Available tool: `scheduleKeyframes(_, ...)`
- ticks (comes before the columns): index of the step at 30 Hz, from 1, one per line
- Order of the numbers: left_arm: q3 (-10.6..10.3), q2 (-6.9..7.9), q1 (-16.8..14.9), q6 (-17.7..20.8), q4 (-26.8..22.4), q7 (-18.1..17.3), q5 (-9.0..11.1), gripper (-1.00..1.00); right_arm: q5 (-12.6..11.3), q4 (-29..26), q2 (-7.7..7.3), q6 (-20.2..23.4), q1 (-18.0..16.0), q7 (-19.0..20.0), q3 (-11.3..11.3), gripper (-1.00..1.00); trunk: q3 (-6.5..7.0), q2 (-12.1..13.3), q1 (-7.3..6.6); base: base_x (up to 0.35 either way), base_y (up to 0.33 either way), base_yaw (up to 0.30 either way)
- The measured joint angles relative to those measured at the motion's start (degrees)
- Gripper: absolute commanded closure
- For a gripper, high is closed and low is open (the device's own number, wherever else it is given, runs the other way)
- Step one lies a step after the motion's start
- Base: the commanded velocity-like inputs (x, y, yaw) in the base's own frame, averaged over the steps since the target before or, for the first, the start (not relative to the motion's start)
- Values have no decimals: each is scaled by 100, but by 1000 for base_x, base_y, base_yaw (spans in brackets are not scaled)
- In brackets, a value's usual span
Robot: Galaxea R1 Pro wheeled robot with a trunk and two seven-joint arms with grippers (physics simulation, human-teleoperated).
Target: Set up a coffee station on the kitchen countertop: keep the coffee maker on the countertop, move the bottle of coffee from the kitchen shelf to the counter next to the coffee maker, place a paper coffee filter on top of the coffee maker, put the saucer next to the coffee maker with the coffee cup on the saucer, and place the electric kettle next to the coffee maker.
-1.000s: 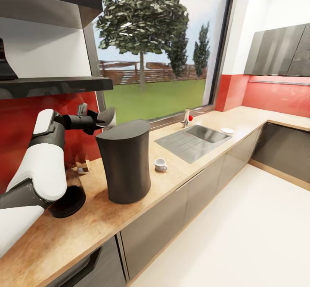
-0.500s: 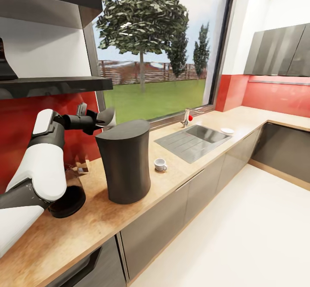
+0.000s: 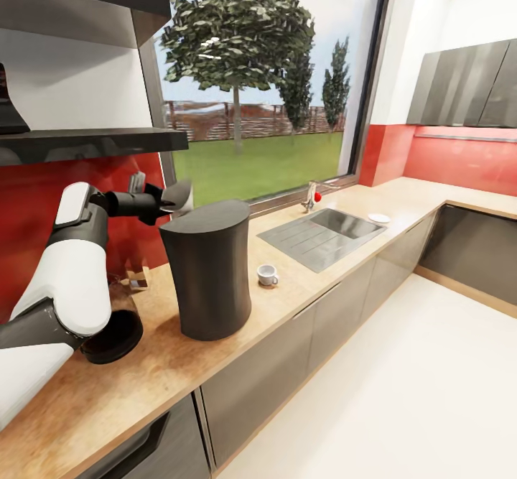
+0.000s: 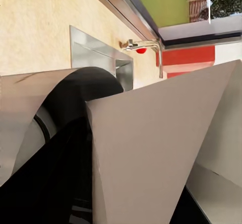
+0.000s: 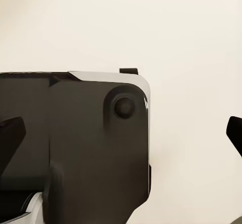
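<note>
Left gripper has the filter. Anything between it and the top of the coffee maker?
Nothing visible. The filter hangs at the left gripper, just above the rear edge of the coffee maker, whose flat top is bare.

A kitchen: wood countertop (image 3: 345,267), steel sink (image 3: 323,235).

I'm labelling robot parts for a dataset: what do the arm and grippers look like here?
In the head view, the left arm has bulky glossy white shells split by dark grey joint bands, narrowing to a slim black wrist and a black left gripper. No cables or markings can be made out. In the right wrist view, the right gripper shows as two matte black finger tips at the picture's edges.
</note>
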Motion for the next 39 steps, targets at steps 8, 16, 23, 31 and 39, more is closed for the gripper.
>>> scheduleKeyframes(8,0,-14,63,0,-5,0,5,-100,0,0,0,0,0,0,0,-100,0,0,0,0,0,0)
scheduleKeyframes(16,14,3,63,-89,-41,-27,210,-100,0,0,0,0,0,0,0,-100,2,-4,-1,0,0,0)
scheduleKeyframes(23,16,6,63,-85,-42,-27,206,-100,0,0,0,0,-2,0,0,-100,2,-4,-1,0,0,0)
scheduleKeyframes(31,9,8,63,-77,-43,-28,207,-100,0,0,0,0,0,0,0,-100,2,-4,-1,0,0,0)
scheduleKeyframes(39,3,7,63,-74,-46,-27,204,-100,0,5,0,0,0,0,0,-100,2,-4,-1,0,0,0)
